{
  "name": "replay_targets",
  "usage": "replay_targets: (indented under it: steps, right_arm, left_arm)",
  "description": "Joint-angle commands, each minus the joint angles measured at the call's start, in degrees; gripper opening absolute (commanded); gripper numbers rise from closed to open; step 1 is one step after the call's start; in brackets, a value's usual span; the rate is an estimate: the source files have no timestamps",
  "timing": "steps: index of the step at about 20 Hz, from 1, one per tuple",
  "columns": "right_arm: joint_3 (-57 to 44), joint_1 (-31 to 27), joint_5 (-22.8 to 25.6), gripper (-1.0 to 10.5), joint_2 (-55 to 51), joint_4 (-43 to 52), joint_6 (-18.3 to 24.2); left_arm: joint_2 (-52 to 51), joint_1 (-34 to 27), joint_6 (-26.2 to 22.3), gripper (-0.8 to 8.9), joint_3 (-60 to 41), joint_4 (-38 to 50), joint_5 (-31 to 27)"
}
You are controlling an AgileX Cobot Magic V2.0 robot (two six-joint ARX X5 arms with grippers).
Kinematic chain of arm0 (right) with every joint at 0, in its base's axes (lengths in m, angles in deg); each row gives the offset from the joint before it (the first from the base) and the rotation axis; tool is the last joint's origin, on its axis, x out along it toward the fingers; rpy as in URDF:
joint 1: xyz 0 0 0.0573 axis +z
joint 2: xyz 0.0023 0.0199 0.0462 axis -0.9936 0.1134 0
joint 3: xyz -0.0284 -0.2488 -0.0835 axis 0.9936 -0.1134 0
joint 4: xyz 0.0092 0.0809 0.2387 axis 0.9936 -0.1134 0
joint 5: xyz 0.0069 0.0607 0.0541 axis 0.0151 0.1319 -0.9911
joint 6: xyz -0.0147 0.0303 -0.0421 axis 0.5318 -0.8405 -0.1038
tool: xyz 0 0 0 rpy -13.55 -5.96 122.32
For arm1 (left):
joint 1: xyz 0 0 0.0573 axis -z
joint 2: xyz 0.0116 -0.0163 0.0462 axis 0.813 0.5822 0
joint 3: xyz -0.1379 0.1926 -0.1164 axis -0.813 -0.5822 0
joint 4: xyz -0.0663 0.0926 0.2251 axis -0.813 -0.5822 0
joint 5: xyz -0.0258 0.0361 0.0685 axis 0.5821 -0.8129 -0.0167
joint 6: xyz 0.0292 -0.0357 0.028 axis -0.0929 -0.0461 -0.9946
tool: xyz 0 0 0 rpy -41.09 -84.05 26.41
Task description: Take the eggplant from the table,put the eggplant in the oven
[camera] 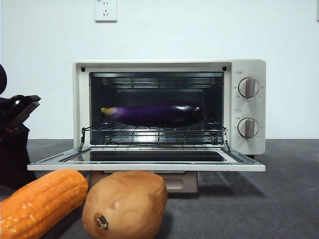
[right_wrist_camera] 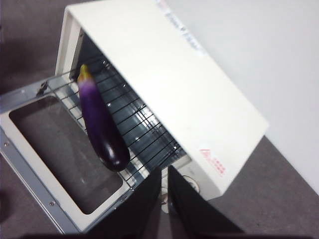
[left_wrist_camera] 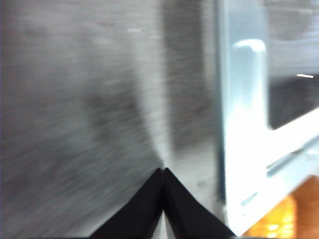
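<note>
Eggplant [camera: 157, 113] lies lengthwise on the wire rack [camera: 154, 133] inside the oven [camera: 169, 107], its pale stem end toward the side away from the knobs and its dark rounded end toward the knob side. You can see the oven door [camera: 147, 160] dropped flat and open, with its glass panel facing up. From the right wrist view the eggplant [right_wrist_camera: 101, 124] sits near the front edge of the rack, partly over the door hinge line.

On the table [camera: 289, 199] in front of the open door stand a brown potato [camera: 125, 205] and an orange corn cob [camera: 41, 201], side by side and close together; both sit below the door's edge.

Your right gripper [right_wrist_camera: 164, 191] hangs above the oven's knob-side corner, jaws nearly together and holding nothing. Your left gripper [left_wrist_camera: 163, 199] is over bare table beside the door's edge, jaws pressed together and empty; that view is blurred.
</note>
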Motion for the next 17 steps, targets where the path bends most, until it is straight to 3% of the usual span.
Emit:
replay_targets:
  steps: [1,6,13,17]
  right_arm:
    - [1.31,0.68,0.02,0.0,-1.25,0.20,-1.62]
    - [1.31,0.68,0.04,0.0,-4.04,-0.37,-2.10]
    - [1.31,0.68,0.20,0.0,-6.19,-0.98,-2.16]
    - [1.31,0.68,0.20,0.0,-6.25,-1.07,-2.54]
  left_arm:
    - [2.43,-0.77,-1.11,0.04,0.24,1.55,4.31]
    - [2.95,-2.97,-1.33,0.04,0.24,2.82,9.88]
    - [2.95,-5.38,-1.31,0.04,0.24,5.35,22.03]
    - [2.95,-5.57,-1.25,0.04,0.35,6.82,25.09]
